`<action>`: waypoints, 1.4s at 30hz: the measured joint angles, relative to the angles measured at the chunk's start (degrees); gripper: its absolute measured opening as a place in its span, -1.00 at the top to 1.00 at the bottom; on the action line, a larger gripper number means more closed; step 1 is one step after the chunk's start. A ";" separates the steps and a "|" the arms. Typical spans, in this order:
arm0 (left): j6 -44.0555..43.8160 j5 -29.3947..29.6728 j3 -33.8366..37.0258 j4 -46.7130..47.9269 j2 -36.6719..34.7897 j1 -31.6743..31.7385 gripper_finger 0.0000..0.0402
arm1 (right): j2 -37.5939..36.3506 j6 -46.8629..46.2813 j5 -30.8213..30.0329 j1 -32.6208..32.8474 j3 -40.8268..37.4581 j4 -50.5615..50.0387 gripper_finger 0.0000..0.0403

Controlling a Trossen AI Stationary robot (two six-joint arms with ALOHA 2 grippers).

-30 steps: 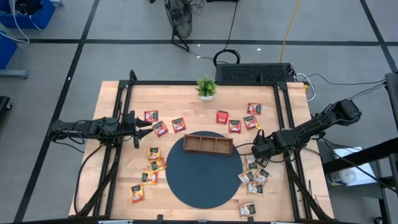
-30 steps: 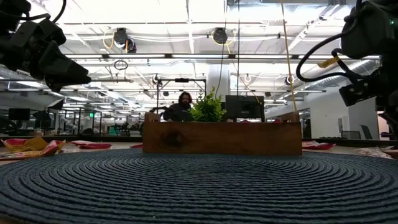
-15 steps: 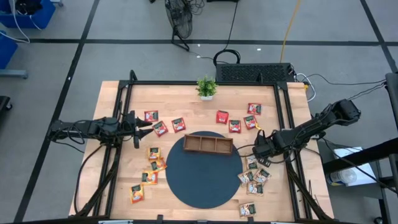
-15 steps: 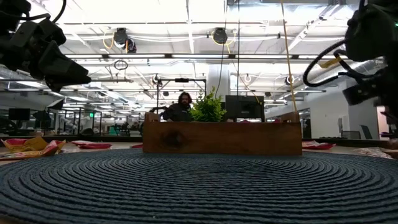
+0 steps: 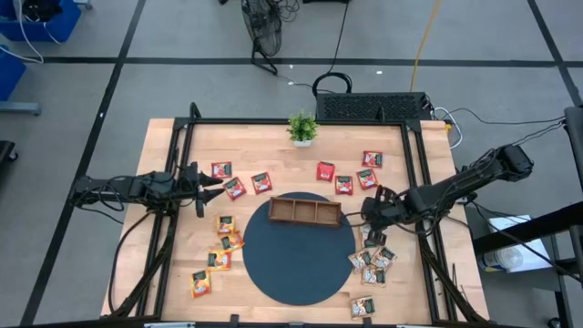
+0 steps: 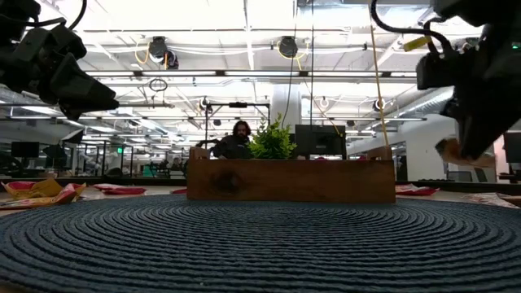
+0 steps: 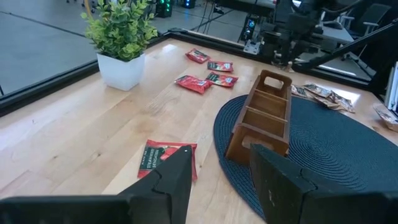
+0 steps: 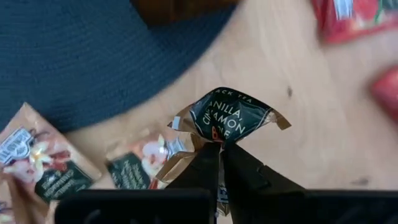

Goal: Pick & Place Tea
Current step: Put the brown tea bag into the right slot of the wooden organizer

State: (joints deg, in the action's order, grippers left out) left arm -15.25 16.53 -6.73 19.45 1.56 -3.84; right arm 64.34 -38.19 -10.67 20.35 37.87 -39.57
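Observation:
Tea sachets lie flat on the table: red ones far of the dark round mat, yellow-orange ones to its left, pale ones to its right. My right gripper hangs just right of the wooden tray, shut on one pale sachet with a dark green label. The same sachet shows below the fingers in the low view. My left gripper waits open at the table's left, above a red sachet. My right gripper pinches the sachet by one crumpled edge between its two fingertips. The fingers come from above, slanting down. The sachet sticks out past the fingertips, bent and lifted clear of the table and the other sachets.
A small potted plant stands at the far edge. The tray sits on the mat's far part. Black rails run along the table's left and right sides. A person sits far behind the table.
My right gripper has risen from the pale sachets at the mat's right and gone a little toward the tray, turning as it went. One pale sachet has come up with it and now hangs clear of the table.

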 joint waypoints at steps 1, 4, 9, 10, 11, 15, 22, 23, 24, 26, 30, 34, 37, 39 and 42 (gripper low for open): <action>0.00 0.00 -0.01 0.01 0.00 0.00 0.20 | 0.00 0.97 0.01 -0.01 0.00 1.36 0.97; 0.00 0.00 -0.01 0.01 0.00 0.00 0.20 | 0.00 3.58 -0.02 0.03 0.02 4.44 0.98; 0.00 0.00 -0.01 0.01 0.00 0.00 0.20 | -0.02 7.97 -1.69 0.03 -0.71 11.30 0.97; 0.00 0.00 -0.01 0.00 0.00 0.00 0.20 | -0.01 8.99 -1.68 0.03 -0.95 12.54 0.97; 0.00 0.00 -0.01 0.01 0.00 0.00 0.20 | 0.00 9.96 -1.77 0.03 -1.19 14.06 0.97; 0.00 0.00 -0.01 0.01 0.00 -0.01 0.20 | -0.02 13.43 -3.12 0.01 -2.14 19.56 0.97; -0.02 0.00 -0.01 0.01 0.00 0.00 0.20 | -0.02 18.37 -3.07 -0.01 -4.91 29.74 0.97; 0.00 0.00 -0.01 0.01 0.00 0.00 0.20 | -0.02 18.76 -3.09 -0.01 -5.18 30.73 0.97; -0.01 0.00 -0.01 0.00 0.00 0.00 0.20 | -0.03 19.33 -3.07 -0.03 -5.41 31.59 0.97; 0.00 0.00 -0.01 0.01 0.00 0.00 0.20 | -0.02 19.92 -3.07 -0.20 -5.60 32.15 0.98; 0.00 0.00 -0.01 0.01 0.00 0.00 0.20 | -0.02 21.69 -3.16 -0.69 -5.62 34.46 0.98; 0.00 0.00 -0.01 0.00 0.00 0.00 0.20 | -0.02 26.09 -3.11 -1.01 -5.89 41.80 0.98; -0.01 0.00 0.00 0.00 0.00 0.00 0.20 | 0.17 30.05 -3.07 -1.39 -8.12 52.13 0.98; 0.00 0.00 -0.01 0.00 0.00 0.00 0.20 | 1.31 32.10 -3.06 -2.15 -10.40 60.68 0.98; -0.01 0.00 0.00 0.01 0.00 0.00 0.20 | 4.06 33.39 -3.09 -3.61 -14.00 72.23 0.98</action>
State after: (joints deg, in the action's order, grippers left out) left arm -15.26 16.53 -6.74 19.46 1.56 -3.84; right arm 68.40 -4.79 -13.76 16.74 23.87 32.66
